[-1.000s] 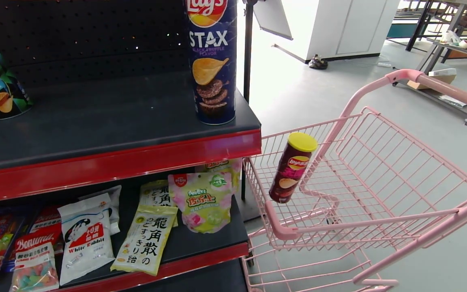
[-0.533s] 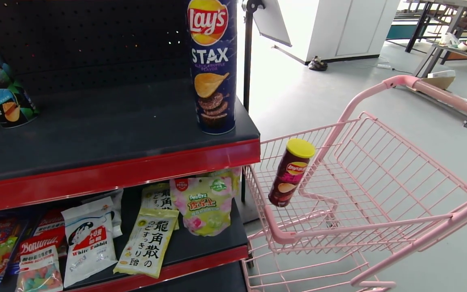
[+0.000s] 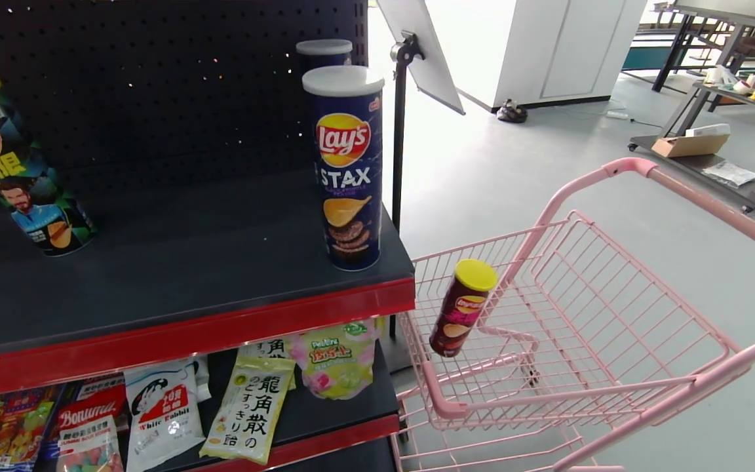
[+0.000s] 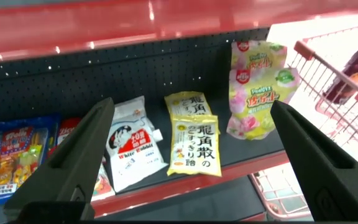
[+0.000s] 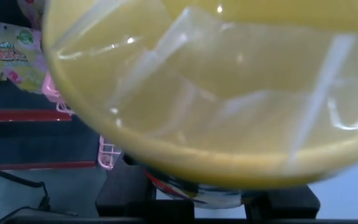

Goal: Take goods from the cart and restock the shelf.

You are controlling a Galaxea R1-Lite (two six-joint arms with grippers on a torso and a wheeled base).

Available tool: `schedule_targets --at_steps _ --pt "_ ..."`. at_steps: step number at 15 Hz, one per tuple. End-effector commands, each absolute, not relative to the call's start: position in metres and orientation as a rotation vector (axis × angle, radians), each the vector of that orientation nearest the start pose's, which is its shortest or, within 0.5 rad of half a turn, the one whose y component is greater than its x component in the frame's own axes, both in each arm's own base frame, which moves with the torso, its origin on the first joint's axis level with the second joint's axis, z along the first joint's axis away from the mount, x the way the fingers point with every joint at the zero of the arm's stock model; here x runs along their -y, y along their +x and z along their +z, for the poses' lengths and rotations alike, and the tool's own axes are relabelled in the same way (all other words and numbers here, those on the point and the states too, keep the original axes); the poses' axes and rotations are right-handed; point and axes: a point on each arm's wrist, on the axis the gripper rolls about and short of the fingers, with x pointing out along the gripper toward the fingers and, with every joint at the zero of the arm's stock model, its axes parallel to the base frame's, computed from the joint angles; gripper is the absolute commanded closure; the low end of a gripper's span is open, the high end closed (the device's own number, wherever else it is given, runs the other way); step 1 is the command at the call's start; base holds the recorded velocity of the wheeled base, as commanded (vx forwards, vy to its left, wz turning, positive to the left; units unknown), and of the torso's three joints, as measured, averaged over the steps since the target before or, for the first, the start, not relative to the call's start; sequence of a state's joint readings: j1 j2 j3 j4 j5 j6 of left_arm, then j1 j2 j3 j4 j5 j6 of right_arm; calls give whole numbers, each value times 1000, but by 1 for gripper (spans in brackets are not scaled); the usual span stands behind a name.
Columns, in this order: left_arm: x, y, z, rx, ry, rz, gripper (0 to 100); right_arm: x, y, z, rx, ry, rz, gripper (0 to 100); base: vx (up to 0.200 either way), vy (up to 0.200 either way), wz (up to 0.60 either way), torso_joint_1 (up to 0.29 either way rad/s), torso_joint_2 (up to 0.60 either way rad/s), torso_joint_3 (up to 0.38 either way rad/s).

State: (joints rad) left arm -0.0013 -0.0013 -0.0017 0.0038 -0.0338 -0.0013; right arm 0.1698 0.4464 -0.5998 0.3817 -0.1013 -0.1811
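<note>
In the lower middle of the head view, one small maroon chip canister (image 3: 459, 308) with a yellow lid leans tilted inside the pink wire cart (image 3: 440, 396), against the corner nearest the shelf. A second yellow-lidded canister (image 5: 210, 93) is clamped in the right gripper (image 5: 207, 198), with black fingers (image 5: 129, 193) on either side of its body and its lid close to the wrist camera. The left gripper (image 4: 192, 106) has its two fingers spread wide apart, facing the lower shelf (image 3: 377, 393).

Three canisters stand on the upper shelf (image 3: 154, 262), across the left half of the head view. The front blue canister (image 3: 345, 170) and the rear blue canister (image 3: 324, 56), both white-lidded, stand one behind the other at the right end. The front one is near the red front edge (image 3: 187, 334). A green-and-blue canister (image 3: 30, 183) stands at the far left. A wide stretch of dark deck lies between it and the blue pair, and a pegboard (image 3: 154, 78) closes the back.

A thin sign pole (image 3: 396, 164) rises between the shelf's right end and the cart, just beside both. Lying on the lower shelf are two yellow candy bags (image 4: 194, 146), two pink-and-green pouches (image 4: 260, 102) and a white candy bag (image 4: 129, 149). A red packet (image 3: 86, 413) and a colourful packet (image 3: 4, 432) lie toward the lower left corner of the head view. Grey floor (image 3: 515, 170) opens beyond the cart
</note>
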Motion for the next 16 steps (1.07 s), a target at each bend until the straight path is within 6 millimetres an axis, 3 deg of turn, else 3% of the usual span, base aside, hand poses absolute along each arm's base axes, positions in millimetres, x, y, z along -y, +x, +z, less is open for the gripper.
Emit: schedule_targets --at_steps 1,6,16 --pt "1 -23 75 -3 -2 -35 0 4 -8 208 -224 -212 89 100 0 0 0 193 -569 -383" --pt "1 -23 75 -3 -2 -35 0 4 -10 207 -217 -234 91 100 0 0 0 209 -586 -374" --pt "1 -23 75 -3 -2 -35 0 4 -10 207 -215 -241 94 100 0 0 0 160 -386 -231"
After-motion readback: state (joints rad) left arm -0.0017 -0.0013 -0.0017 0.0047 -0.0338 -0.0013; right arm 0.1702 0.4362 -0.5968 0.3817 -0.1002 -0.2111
